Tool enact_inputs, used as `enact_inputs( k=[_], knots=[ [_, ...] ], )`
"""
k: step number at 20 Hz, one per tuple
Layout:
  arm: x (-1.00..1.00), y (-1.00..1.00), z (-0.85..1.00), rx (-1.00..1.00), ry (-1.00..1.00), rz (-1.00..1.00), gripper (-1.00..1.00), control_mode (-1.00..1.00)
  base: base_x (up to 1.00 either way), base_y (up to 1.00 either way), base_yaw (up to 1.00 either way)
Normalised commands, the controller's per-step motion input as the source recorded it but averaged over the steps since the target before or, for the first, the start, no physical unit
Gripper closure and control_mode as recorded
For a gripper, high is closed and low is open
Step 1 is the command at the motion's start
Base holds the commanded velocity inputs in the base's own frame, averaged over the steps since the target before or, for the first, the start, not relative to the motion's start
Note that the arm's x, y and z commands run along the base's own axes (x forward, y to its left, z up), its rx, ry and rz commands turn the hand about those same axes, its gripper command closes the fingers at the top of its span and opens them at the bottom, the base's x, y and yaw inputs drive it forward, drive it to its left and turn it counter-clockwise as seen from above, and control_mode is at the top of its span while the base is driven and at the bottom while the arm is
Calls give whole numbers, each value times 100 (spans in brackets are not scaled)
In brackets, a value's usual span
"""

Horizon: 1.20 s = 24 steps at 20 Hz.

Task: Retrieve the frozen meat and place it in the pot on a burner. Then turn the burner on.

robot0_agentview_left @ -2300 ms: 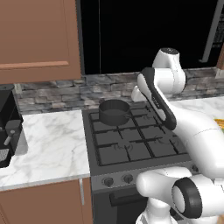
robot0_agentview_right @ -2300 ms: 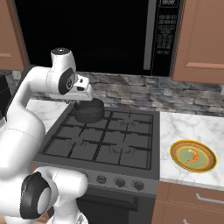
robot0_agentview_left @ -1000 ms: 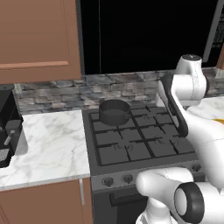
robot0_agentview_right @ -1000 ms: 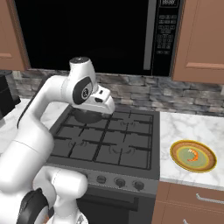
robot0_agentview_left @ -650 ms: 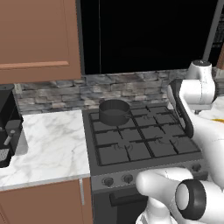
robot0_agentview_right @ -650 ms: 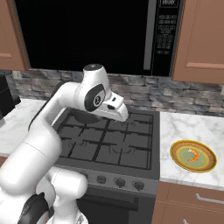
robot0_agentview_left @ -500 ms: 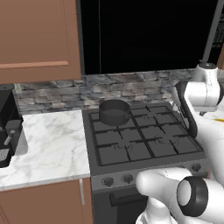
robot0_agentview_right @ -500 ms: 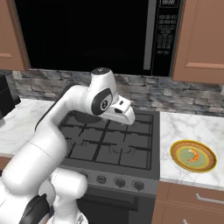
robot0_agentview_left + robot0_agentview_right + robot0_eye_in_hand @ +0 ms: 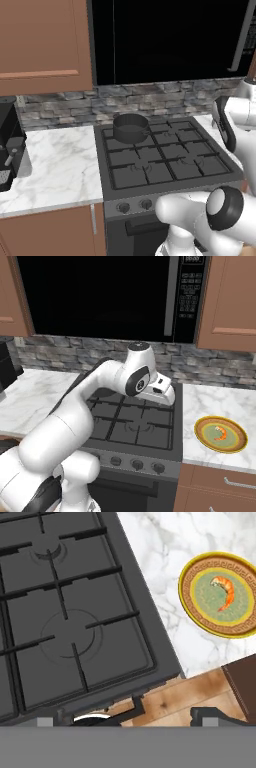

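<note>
The gripper [image 9: 169,397] has swung toward curved orange frozen meat [image 9: 223,592].

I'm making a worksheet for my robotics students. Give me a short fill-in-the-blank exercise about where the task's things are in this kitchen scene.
1. The frozen meat lies on a round ____.
2. That dish rests on the marble counter to the ____ of the stove in the right base view.
3. The pot stands on the stove's back-____ burner in the left base view.

Missing words: plate; right; left
</note>
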Motion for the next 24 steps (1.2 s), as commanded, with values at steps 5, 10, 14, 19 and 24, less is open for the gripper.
enact_inputs(
  k=[5,10,14,19,24],
  knots=[
    [1,-36,-29,0,0,0,-100,-100,0,0,0],
    [12,-51,-28,0,5,0,-100,-100,0,0,0],
    [16,-64,-32,0,2,0,-100,-100,0,0,0],
    [6,-53,-12,0,7,0,-100,-100,0,0,0],
    [21,-45,-19,1,18,-5,-100,-100,0,0,0]
  ],
)
